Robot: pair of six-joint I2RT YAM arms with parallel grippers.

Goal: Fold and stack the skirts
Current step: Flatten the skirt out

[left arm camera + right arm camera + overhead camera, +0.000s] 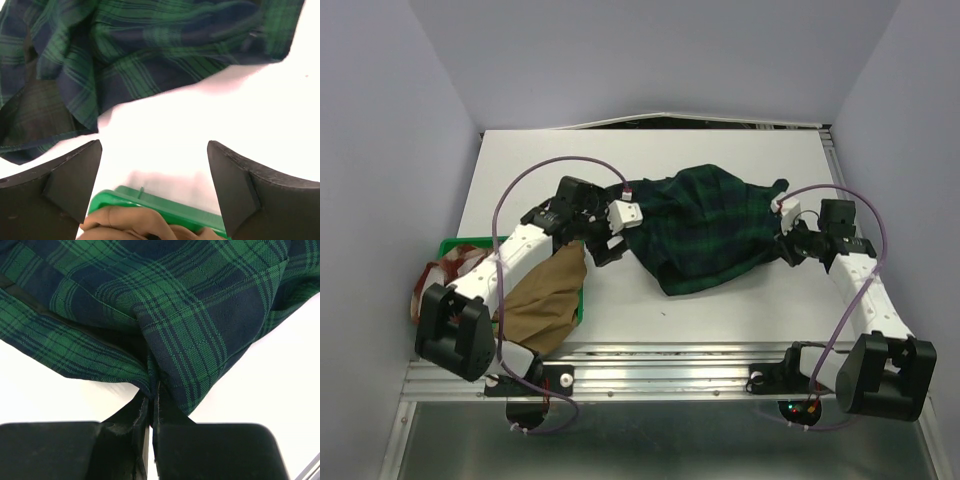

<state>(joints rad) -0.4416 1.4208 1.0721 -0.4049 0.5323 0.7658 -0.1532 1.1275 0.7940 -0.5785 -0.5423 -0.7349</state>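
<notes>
Now in hand: we judge this to be the spreading-out of the tartan skirt (710, 230) ahead of its first fold; no fold is made yet.
Tartan skirt: bunched in a rumpled heap on the desk (620, 160), between the two arms.
Right claw (151, 400): pressed together on the skirt's right edge, pinching a tuck of the cloth.
Left claw (155, 170): spread wide and holding nothing, over bare desk just beside the skirt's left edge.
Other skirts: the tan skirt (545, 295) hangs over the green tray (455, 243) at the left; the red-and-cream checked skirt (445, 275) lies beside the left arm's base, partly hidden.
Next move: we reckon the left claw needs a hold on the near left hem, so that both claws can draw the cloth flat.
</notes>
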